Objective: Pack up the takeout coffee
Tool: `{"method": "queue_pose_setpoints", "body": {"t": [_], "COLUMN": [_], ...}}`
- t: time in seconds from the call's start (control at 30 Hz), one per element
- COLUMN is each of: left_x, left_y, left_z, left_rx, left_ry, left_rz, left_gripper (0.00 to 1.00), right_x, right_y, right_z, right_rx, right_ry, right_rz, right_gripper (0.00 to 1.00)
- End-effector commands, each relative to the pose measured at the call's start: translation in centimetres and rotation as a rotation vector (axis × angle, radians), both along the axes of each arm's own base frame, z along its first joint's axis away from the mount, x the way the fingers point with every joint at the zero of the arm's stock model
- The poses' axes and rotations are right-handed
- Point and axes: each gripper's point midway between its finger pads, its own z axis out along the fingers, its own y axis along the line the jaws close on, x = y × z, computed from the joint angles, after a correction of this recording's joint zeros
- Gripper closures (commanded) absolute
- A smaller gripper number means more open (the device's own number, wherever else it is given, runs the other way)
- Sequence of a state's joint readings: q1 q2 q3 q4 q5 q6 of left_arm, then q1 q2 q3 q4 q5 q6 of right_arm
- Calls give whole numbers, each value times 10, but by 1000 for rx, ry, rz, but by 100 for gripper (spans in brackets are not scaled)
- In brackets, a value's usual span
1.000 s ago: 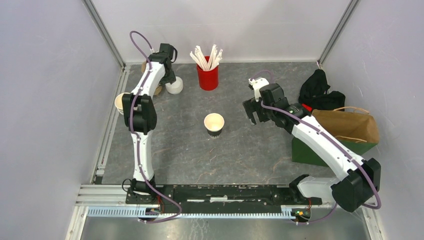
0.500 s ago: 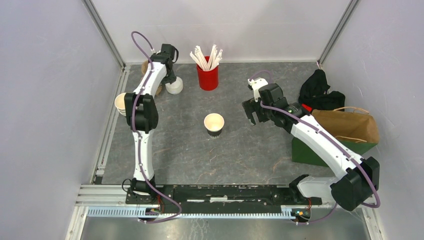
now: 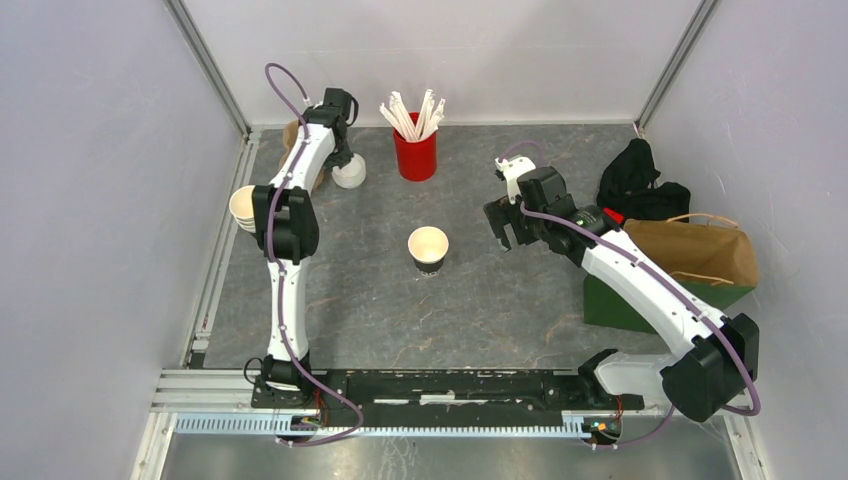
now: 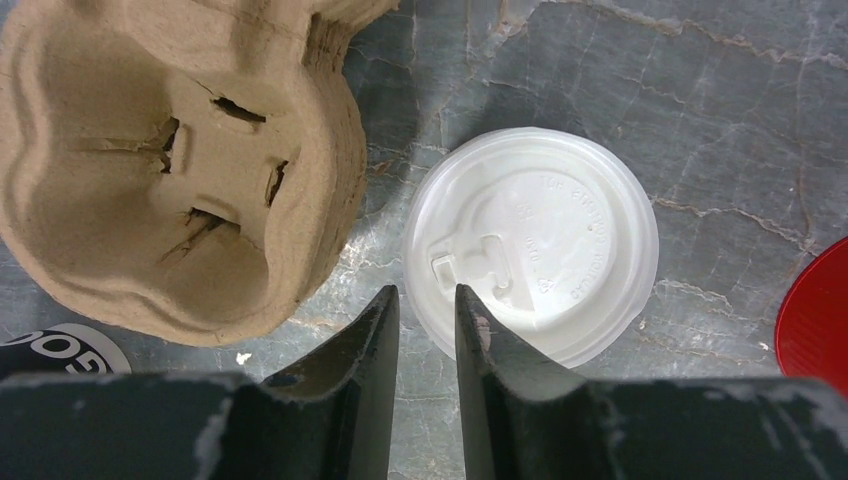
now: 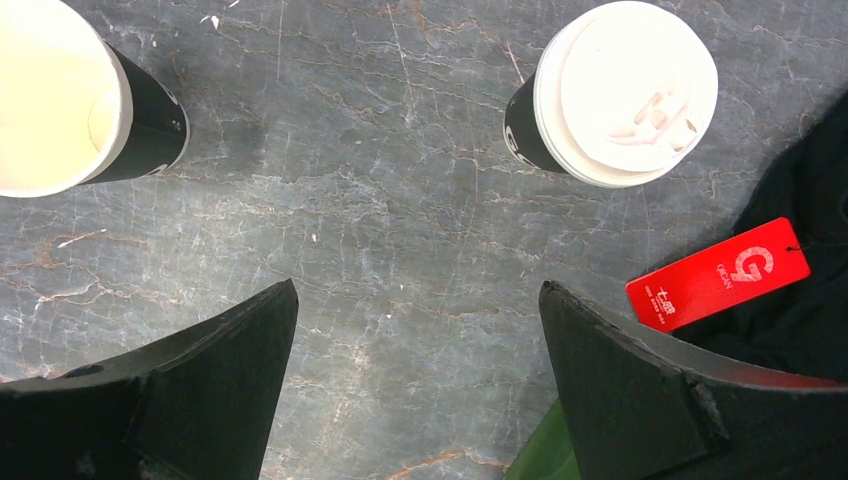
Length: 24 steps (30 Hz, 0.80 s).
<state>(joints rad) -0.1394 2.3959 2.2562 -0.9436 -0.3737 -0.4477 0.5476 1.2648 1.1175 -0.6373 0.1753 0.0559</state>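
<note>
White lids [image 4: 535, 240] sit centre-frame; we see the left gripper [image 4: 426, 297] straddling their rim, jaws narrowly apart, and cannot tell if it pinches. The right gripper [image 5: 417, 292] gapes wide, empty.

Bare desk [image 5: 400, 250] lies between open cup [image 5: 60, 100] and lidded cup [image 5: 620, 95]; a pulp tray [image 4: 170, 170] sits just beside the lids [image 4: 540, 250]

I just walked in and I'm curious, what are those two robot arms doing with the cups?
They are packing takeout coffee. The left tool sits low over the white lid stack beside the cardboard cup tray, fingers nearly together astride a lid's rim. The right tool hangs wide open above the table, between a lidded cup and an open cup.
</note>
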Motion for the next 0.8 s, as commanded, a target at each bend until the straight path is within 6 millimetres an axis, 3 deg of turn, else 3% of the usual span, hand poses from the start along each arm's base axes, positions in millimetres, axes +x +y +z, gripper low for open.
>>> {"method": "queue_pose_setpoints", "body": {"t": [0.0,0.4,0.6,0.77], "left_x": [13,14,15,17], "left_y": [10,11,12,13], "left_z": [11,3,2,7], "left_rx": [13,-6,-5,-2], "left_ry": [-50,-36,-37,-47], "left_rz": [25,26,25,23], "left_gripper": [67,67,79,81], "right_x": [8,9,9,10], "right_y": [6,8,7,8], "right_z": [12,11,10,9], "right_rx": [35,39,36,36], "right_ry": [-40,-35,-34,-32], "right_rz": [5,8,6,7], "right_gripper": [2,2,2,2]}}
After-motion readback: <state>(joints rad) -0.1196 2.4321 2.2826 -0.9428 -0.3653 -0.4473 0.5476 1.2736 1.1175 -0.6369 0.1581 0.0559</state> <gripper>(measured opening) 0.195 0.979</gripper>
